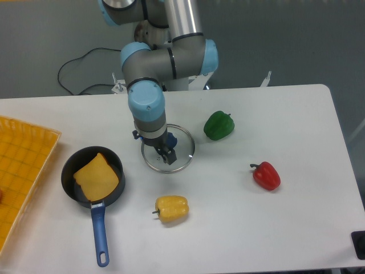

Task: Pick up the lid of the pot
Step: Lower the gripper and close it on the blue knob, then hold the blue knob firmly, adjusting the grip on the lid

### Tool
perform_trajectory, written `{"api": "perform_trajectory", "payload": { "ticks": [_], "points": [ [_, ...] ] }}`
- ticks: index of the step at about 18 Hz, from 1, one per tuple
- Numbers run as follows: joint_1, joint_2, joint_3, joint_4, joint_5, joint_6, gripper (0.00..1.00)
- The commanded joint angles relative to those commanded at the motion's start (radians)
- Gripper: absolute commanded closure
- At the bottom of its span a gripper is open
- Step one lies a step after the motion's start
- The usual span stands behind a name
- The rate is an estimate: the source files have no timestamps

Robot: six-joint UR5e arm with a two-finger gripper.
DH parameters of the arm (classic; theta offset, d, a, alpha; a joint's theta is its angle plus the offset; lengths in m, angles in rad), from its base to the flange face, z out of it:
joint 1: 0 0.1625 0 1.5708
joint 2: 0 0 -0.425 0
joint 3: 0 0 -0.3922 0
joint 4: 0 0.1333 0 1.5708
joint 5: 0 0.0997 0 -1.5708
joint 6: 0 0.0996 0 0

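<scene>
My gripper (153,145) hangs over the left half of the round clear pot lid (183,155), its fingers apart and nothing visibly held. The lid lies flat on the table, with its metal rim showing around it. Its dark blue knob (171,140) is partly covered by the gripper, close beside the right finger. How high the fingertips are above the glass I cannot tell.
Left of the lid is a black pan (68,181) with a blue handle, holding an orange-brown piece. A green pepper (219,125) lies to the right, a yellow one (172,209) in front, a red one (266,176) farther right. An orange crate (25,154) stands at the left edge.
</scene>
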Motion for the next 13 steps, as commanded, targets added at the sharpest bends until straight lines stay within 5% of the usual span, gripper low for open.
{"api": "perform_trajectory", "payload": {
  "ticks": [13],
  "points": [
    [0.031,0.0,-0.068,0.005,0.04,0.08,0.0]
  ]
}}
